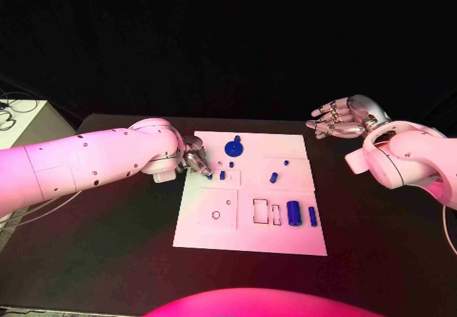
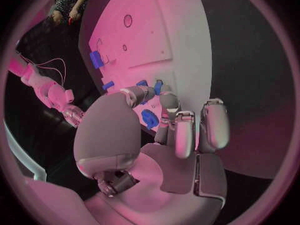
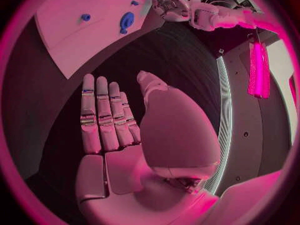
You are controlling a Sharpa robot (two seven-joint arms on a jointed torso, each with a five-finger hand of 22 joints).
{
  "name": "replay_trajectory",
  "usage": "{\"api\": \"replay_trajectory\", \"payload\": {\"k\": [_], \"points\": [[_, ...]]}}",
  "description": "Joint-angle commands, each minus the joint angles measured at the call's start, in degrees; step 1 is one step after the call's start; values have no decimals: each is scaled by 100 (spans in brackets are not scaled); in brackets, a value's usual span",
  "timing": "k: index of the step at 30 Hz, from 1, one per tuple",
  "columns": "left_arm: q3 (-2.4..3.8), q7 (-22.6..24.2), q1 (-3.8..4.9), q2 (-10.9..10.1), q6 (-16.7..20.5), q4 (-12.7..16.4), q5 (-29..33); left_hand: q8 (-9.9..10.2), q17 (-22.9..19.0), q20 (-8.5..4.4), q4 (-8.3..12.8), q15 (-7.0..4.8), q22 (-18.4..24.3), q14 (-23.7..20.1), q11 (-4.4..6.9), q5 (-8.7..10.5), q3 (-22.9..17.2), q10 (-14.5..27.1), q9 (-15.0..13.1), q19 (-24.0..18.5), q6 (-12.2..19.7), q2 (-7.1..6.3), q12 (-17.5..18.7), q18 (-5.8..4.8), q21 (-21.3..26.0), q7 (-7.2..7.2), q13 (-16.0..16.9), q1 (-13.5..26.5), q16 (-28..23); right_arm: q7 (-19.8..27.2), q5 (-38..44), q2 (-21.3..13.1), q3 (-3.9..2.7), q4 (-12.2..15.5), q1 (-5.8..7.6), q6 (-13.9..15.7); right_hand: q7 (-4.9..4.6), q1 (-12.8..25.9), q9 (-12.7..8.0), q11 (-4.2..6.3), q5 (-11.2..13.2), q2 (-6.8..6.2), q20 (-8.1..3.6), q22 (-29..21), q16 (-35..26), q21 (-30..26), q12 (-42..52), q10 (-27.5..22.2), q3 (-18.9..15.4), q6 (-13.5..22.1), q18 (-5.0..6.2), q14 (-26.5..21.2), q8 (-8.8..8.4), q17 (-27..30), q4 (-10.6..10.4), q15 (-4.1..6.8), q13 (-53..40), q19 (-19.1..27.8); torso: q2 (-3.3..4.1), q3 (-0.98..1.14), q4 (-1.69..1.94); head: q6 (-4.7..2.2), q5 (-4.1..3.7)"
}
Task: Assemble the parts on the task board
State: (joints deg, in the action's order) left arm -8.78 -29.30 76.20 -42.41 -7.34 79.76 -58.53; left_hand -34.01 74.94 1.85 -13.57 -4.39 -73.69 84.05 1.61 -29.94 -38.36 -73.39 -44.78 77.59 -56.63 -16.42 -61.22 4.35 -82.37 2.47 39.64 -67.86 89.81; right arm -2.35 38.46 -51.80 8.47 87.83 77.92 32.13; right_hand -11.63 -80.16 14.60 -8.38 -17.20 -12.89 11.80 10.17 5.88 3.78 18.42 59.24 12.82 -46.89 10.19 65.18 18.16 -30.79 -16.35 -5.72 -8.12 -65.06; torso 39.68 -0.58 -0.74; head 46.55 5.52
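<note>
The white task board (image 1: pixel 249 231) lies in the middle of the black table. On it sit a round blue part (image 1: pixel 233 148), small blue pegs (image 1: pixel 273 177) and two blue cylinders (image 1: pixel 294 213) near its right edge. My left hand (image 1: pixel 195 158) rests at the board's far left edge. In the left wrist view its thumb and a finger (image 2: pixel 165 99) pinch a small blue peg (image 2: pixel 157 87) just over the board (image 2: pixel 156 30). My right hand (image 1: pixel 343 117) hangs beyond the board's far right corner. It holds nothing, and its fingers (image 3: pixel 100 115) are straight and close together.
The board has empty cut-outs (image 1: pixel 217 209) in its near half, with slots (image 1: pixel 260 210) beside the cylinders. A pale surface with cables (image 1: pixel 17 115) stands off the table's left side. Bare black table (image 1: pixel 95 244) surrounds the board.
</note>
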Motion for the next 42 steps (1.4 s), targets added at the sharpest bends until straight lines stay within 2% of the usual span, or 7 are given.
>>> {"api": "replay_trajectory", "payload": {"k": [1,20,32,42], "points": [[-12,-1,-14,22,-221,-15,31,-33,1506,-2,1241,-35,7,595,31,-27,-1205,-56,-8,24,-38,53,-25,-39,-16,-10,-5,-5,19,80,8,5,0,1,-4,-72,-92,2,-8,-25,-25,60,2,-8,-30,-7,-32,30,20,-11,33,-23,24,8,-2,0,8,45,2,2,-3,12,-7],[3,29,-12,55,-219,-50,252,-25,1506,-6,1269,-38,-11,595,37,-34,-1215,-73,-5,34,-57,45,-48,-44,-25,-16,41,-12,19,83,8,7,0,-2,-4,-73,-93,2,-10,-26,-26,60,4,-18,-36,-7,-38,30,22,-8,33,-24,23,17,1,-1,18,49,1,1,-2,18,-23],[135,46,14,106,-523,-187,478,-16,1506,-11,1294,-43,-29,595,42,-57,-1227,-83,-1,45,-78,35,-53,-48,-34,-22,53,-13,19,84,8,17,0,-10,-5,-79,-94,1,-12,-27,-27,60,5,-25,-40,-6,-41,30,24,-7,33,-25,22,24,3,-3,26,53,4,2,-2,32,-13],[172,39,39,188,-846,-328,664,-13,1506,-13,1300,-45,-26,595,43,-64,-1230,-87,0,42,-84,34,-57,-47,-33,-23,60,-12,19,82,8,18,0,-13,-5,-82,-94,1,-12,-27,-27,60,5,-25,-40,-6,-41,30,24,-7,33,-25,22,24,3,-3,26,53,5,5,1,56,-23]]}}
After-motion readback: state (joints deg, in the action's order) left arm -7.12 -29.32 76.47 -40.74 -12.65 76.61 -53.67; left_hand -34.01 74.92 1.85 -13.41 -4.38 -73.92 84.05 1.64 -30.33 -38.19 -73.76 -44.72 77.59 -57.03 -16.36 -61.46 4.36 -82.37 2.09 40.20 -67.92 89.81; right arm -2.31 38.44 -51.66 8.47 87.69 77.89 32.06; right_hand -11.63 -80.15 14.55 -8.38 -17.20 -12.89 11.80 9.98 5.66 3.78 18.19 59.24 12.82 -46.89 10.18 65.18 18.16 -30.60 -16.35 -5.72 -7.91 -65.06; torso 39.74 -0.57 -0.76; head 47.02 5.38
